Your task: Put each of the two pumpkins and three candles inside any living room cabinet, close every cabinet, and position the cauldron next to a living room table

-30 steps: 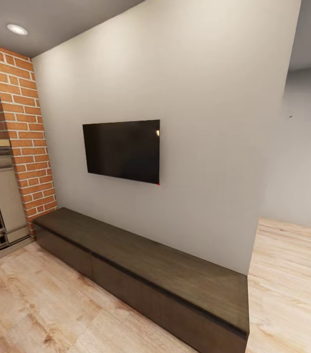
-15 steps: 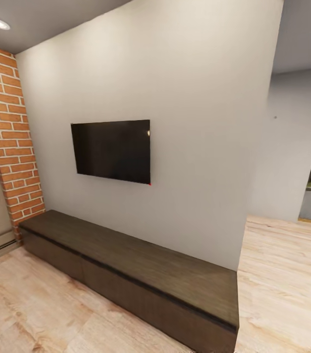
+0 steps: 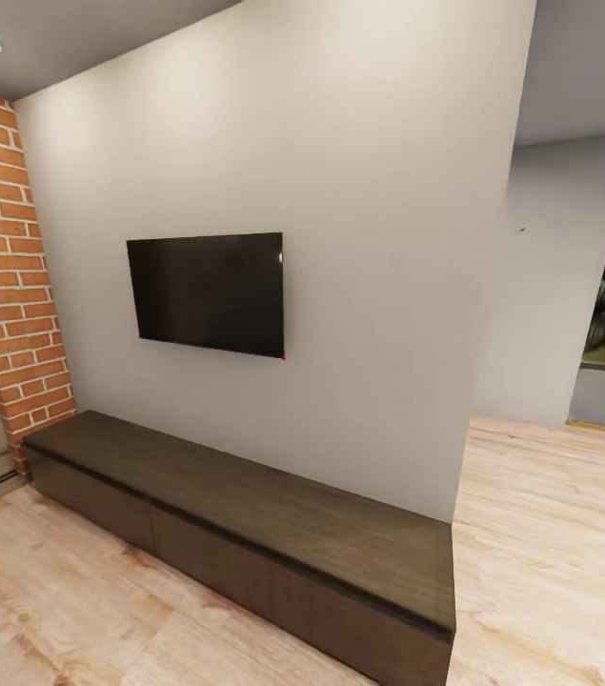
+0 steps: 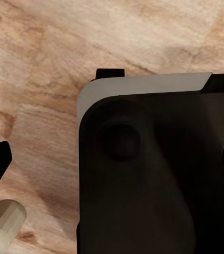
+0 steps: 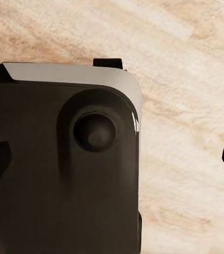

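Nearest me, both wrist views look down over the robot's dark base [image 4: 154, 174] onto the plank floor [image 3: 550, 534]; I cannot tell either gripper's opening. Beyond, the cabinet [image 3: 245, 534], a long low dark-brown unit with flat fronts shut, sits against the wall under the television [image 3: 207, 293], its long axis running from the brick column [image 3: 2, 267] toward my near right. Since a second ago my view has swung right.

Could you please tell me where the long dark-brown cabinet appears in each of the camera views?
Head view: the cabinet runs along the wall under the TV, from lower left to bottom right, drawers shut.
Left wrist view: looks down on plank floor beside the robot's dark base.
Right wrist view: the same floor and base.
Shared landmark: the light wood-plank floor.
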Motion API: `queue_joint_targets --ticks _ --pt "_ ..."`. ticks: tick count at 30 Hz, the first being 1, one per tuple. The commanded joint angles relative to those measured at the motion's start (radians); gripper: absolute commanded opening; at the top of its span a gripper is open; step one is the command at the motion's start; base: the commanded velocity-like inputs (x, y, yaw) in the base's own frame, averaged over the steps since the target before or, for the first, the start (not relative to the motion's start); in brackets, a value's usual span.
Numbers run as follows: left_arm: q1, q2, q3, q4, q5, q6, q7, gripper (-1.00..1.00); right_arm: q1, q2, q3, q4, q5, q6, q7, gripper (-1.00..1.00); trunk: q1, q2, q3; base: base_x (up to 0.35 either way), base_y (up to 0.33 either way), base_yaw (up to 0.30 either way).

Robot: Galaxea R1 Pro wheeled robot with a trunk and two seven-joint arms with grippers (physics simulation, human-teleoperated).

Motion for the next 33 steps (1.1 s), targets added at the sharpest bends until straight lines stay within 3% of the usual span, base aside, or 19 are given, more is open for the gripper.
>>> queue_joint_targets --ticks 1,11,33 --pt "0.001 0.0 0.0 -0.002 0.0 0.0 0.001 1.0 -0.001 0.0 0.0 0.001 0.0 0.0 0.0 1.0 0.0 -0.001 -0.001 0.0 0.0 -0.003" --pt "0.001 0.0 0.0 -0.002 0.0 0.0 0.0 1.0 -0.001 0.0 -0.001 0.001 -0.001 0.002 0.0 1.0 0.0 -0.001 -0.002 0.0 0.0 -0.03" --pt "0.001 0.0 0.0 -0.002 0.0 0.0 0.0 1.0 0.0 -0.002 -0.002 0.001 -0.001 0.002 0.0 1.0 0.0 -0.001 -0.002 0.0 0.0 -0.258"
